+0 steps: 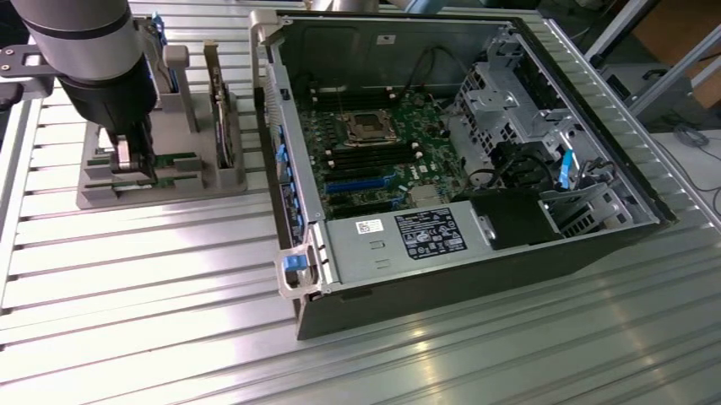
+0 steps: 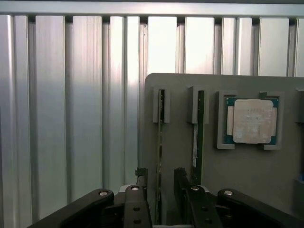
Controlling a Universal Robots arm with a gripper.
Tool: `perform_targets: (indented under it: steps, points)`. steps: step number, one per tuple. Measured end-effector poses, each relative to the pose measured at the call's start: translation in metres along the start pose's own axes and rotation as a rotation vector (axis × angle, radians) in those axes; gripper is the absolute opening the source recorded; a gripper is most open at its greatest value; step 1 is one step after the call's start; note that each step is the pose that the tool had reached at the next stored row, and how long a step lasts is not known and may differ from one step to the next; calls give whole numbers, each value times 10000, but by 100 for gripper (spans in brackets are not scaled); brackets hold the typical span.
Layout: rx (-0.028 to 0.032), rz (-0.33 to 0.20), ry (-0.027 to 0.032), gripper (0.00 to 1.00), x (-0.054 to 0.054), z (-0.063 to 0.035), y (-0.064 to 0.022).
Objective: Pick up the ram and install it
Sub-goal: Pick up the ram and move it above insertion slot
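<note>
Partly open jaws of the gripper [image 2: 160,175] straddle one ram [image 2: 160,133] standing on edge in the grey holder [image 2: 237,180], its long axis running straight through the gap, not yet pinched; the second stick [image 2: 198,128] sits just outside the jaws.

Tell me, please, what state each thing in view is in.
ram: on edge in holder, not gripped
gripper: open, straddling the ram
second ram: on edge in holder, untouched
processor: flat in holder recess
computer case: lying open, panel off
memory slots: empty
</note>
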State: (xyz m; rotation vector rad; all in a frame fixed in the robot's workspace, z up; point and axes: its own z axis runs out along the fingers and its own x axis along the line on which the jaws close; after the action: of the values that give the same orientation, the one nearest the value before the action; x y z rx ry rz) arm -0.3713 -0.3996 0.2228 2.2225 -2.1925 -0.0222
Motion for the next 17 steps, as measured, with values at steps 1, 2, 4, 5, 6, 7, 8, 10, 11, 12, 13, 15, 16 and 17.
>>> perform_targets:
  steps: [1,2,4,5,6,7,8,10,11,12,13,15,16,17]
  points:
    - [1,-14,0,36,1,14,1]
    - [1,-27,0,36,1,23,2]
    - [0,-55,1,36,1,39,5]
    - [1,-74,1,36,1,46,6]
    - [1,-91,2,36,1,52,8]
    - [1,-102,2,36,0,57,12]
    - [2,-114,2,36,0,63,16]
    - [2,-139,2,36,0,76,27]
    - [2,-152,2,36,0,85,33]
    - [2,-165,3,36,0,96,39]
    - [3,-175,3,36,0,104,42]
    - [0,-193,4,36,0,117,48]
    - [2,-207,4,36,0,132,49]
    - [1,-224,5,36,0,147,49]
